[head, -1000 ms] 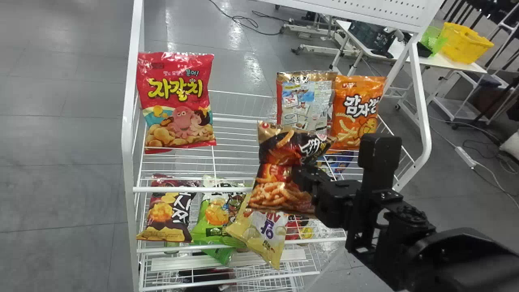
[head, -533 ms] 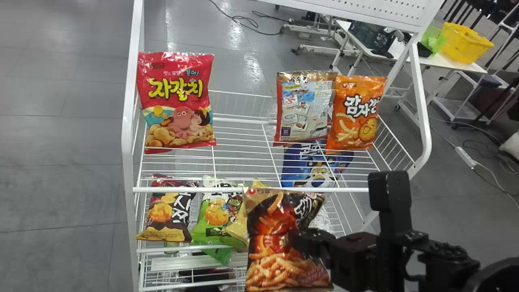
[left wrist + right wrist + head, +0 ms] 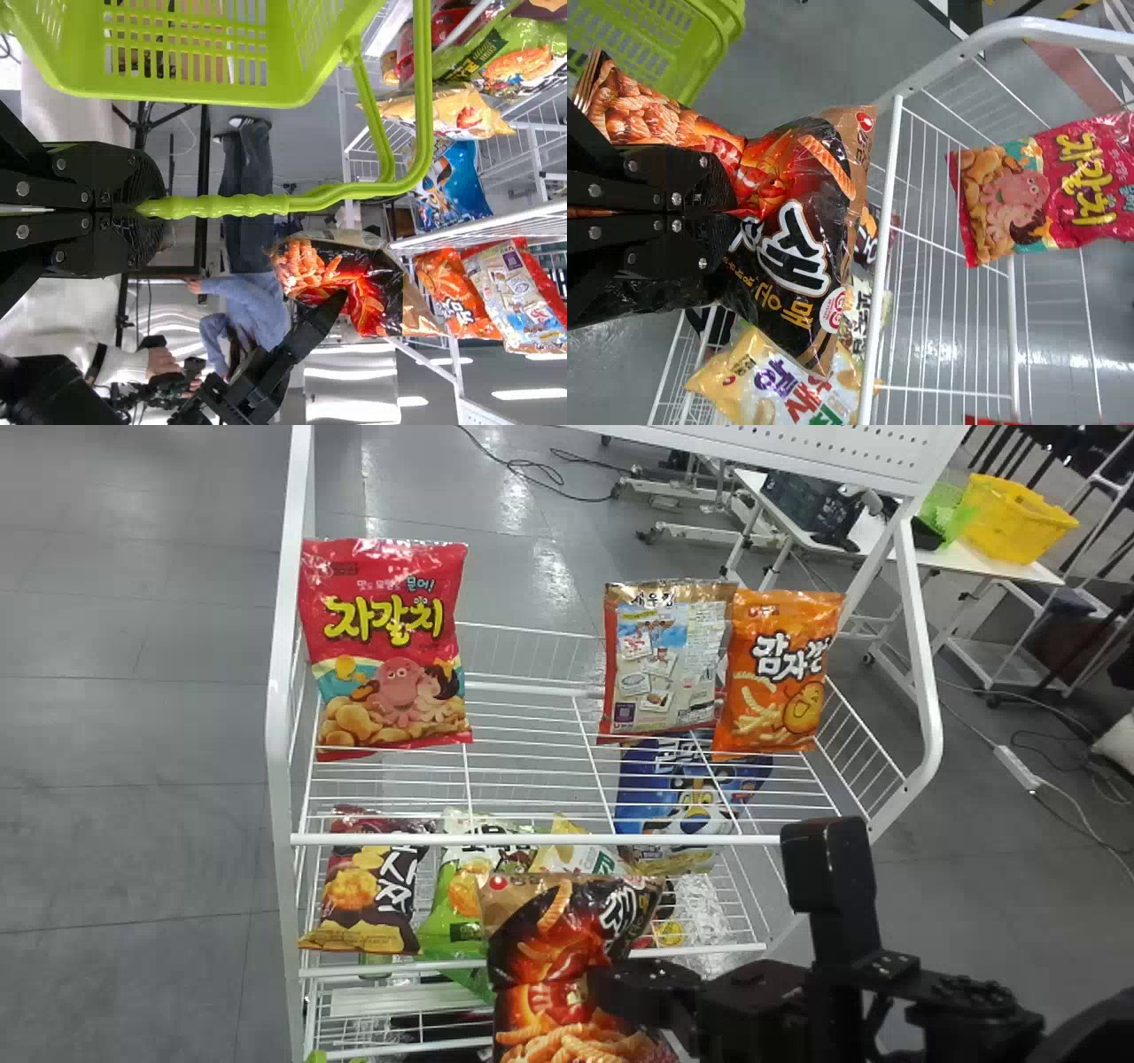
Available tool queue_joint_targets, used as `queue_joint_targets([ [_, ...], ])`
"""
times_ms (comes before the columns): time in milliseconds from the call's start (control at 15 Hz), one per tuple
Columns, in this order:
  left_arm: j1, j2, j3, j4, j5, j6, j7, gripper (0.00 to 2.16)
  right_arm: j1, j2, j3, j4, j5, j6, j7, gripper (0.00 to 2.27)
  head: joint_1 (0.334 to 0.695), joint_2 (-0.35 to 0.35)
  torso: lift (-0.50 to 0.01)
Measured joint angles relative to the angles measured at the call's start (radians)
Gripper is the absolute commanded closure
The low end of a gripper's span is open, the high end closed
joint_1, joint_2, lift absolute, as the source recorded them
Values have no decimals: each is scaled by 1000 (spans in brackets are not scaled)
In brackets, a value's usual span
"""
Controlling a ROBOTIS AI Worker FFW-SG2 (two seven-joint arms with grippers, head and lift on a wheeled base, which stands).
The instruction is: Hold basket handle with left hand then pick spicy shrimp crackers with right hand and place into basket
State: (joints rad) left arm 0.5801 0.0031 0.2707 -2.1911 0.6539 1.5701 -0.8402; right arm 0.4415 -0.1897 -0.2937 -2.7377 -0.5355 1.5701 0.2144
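Observation:
In the head view my right gripper is shut on the spicy shrimp crackers, a black, red and gold bag pinched at its middle in front of the rack's lower shelf. The right wrist view shows the right gripper with the bag squeezed between its fingers. My left gripper is shut on the handle of the green basket, seen in the left wrist view, where the crackers are beside the handle. Part of the basket also lies beyond the bag in the right wrist view.
The white wire rack holds a red bag at left and a gold-topped bag beside an orange one at right. More snack bags stand on its lower shelf. A yellow basket is far behind.
My right gripper has carried the crackers down from in front of the upper shelf, toward me, then a little to the left. A bit of green has appeared at the head view's bottom edge.

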Motion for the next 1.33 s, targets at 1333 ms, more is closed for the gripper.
queue_joint_targets([
  [1333,-25,0,-10,-18,15,0,13,1889,58,-54,429,136,234,0,11,1622,695,-157,-37],
])
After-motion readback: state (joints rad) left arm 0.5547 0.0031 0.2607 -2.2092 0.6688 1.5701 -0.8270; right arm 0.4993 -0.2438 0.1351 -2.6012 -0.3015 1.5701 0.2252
